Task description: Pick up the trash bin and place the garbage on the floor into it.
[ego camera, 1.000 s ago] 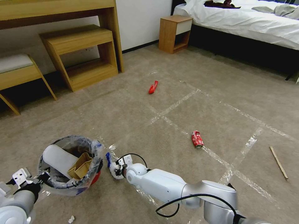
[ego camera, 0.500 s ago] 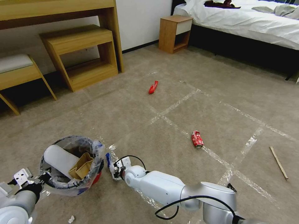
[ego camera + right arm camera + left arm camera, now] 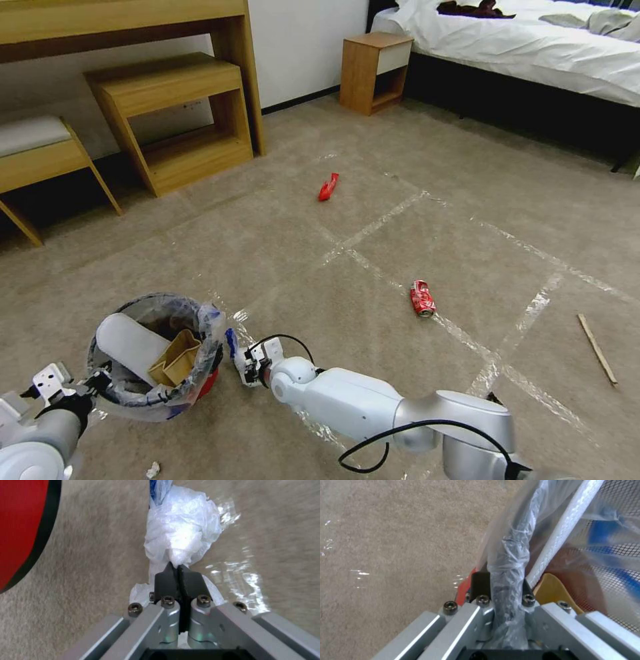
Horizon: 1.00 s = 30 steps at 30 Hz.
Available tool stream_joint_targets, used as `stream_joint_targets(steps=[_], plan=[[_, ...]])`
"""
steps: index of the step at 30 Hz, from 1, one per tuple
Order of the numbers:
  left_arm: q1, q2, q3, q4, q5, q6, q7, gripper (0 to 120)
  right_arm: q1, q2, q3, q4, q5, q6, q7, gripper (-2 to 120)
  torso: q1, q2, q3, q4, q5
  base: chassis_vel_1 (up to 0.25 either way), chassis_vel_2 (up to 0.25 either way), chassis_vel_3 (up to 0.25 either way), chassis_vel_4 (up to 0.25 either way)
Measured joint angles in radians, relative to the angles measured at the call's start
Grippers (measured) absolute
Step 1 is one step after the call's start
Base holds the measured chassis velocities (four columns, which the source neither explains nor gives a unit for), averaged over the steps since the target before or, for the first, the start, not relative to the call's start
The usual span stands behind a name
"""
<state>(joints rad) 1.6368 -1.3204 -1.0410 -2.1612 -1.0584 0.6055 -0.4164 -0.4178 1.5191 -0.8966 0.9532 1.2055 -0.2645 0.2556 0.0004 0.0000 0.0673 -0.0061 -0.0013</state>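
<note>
The carpet floor (image 3: 413, 173) has shiny tape lines. The red trash bin (image 3: 157, 357) is low on the left, its rim pinched tight by the left gripper (image 3: 501, 585). Just beside it, the right gripper (image 3: 178, 571) squeezes a white-and-blue wad (image 3: 183, 535). A red can (image 3: 422, 298) lies farther off.

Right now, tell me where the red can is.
In the head view the can lies on the carpet right of centre, on a tape strip, between the red wrapper farther off and the stick to its right.
</note>
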Motion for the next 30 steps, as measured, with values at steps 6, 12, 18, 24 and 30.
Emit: stream_joint_targets(steps=[6,12,18,24,30], plan=[[-0.006,0.012,-0.006,0.012,-0.004,0.0,0.0,1,0.029,-0.097,0.009,0.135,0.046,0.001,0.053,0,0.0,0.0,0.0,-0.0002,0.0,0.0,0.0,0.0,0.0],[-0.017,0.02,-0.008,0.025,-0.007,0.001,-0.005,1,0.043,-0.203,0.056,0.307,0.069,0.007,0.106,0,0.0,0.0,0.0,-0.0001,0.0001,0.0,0.0,0.0,0.0],[-0.02,0.026,-0.006,0.03,-0.007,0.003,-0.007,1,0.018,-0.29,0.117,0.425,0.062,0.038,0.113,0,0.0,0.0,0.0,0.0,0.0003,0.0,0.0,0.0,0.0],[-0.021,0.039,0.0,0.036,-0.006,0.006,-0.009,1,-0.041,-0.451,0.226,0.573,0.052,0.077,0.115,0,0.0,0.0,0.0,-0.0003,0.0,0.0,0.0,0.0,0.0],[-0.021,0.054,0.003,0.046,-0.009,0.009,-0.009,1,-0.098,-0.554,0.319,0.705,0.041,0.105,0.096,0,0.0,0.0,0.0,-0.0003,0.0001,0.0,0.0,0.0,0.0]])
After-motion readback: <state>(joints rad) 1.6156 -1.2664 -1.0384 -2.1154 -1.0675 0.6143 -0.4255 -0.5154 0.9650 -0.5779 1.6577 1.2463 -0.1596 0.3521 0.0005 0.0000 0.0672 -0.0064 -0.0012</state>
